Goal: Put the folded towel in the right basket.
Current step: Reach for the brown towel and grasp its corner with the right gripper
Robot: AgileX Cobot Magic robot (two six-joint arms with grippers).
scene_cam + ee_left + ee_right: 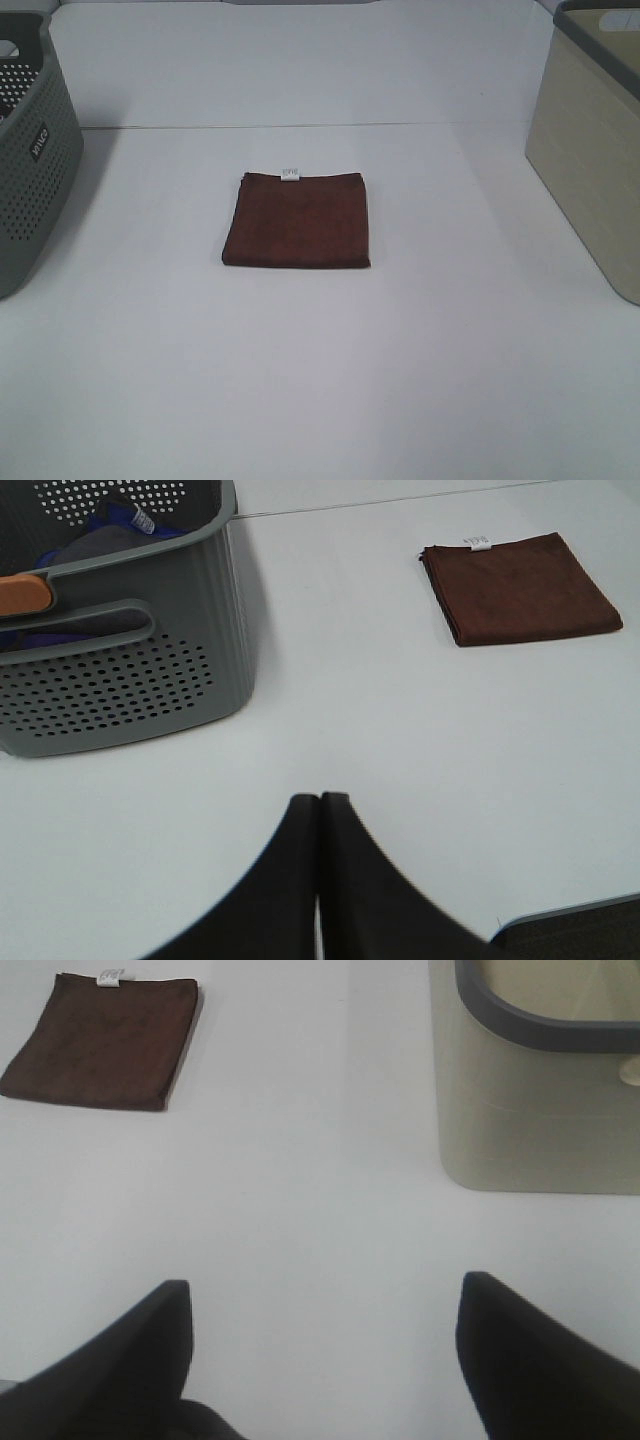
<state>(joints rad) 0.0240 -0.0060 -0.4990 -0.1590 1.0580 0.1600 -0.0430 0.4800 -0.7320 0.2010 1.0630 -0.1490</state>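
Note:
A folded dark brown towel (297,220) with a small white tag lies flat in the middle of the white table. It also shows in the left wrist view (518,588) and in the right wrist view (103,1040). The right basket (598,150) is beige with a grey rim and stands at the right edge; it also shows in the right wrist view (540,1090). My left gripper (319,802) is shut and empty, near the table's front, far from the towel. My right gripper (325,1300) is open and empty, high over bare table between towel and basket.
A grey perforated basket (28,150) stands at the left edge; the left wrist view (110,670) shows blue cloth and an orange item inside it. A seam runs across the table (300,126) behind the towel.

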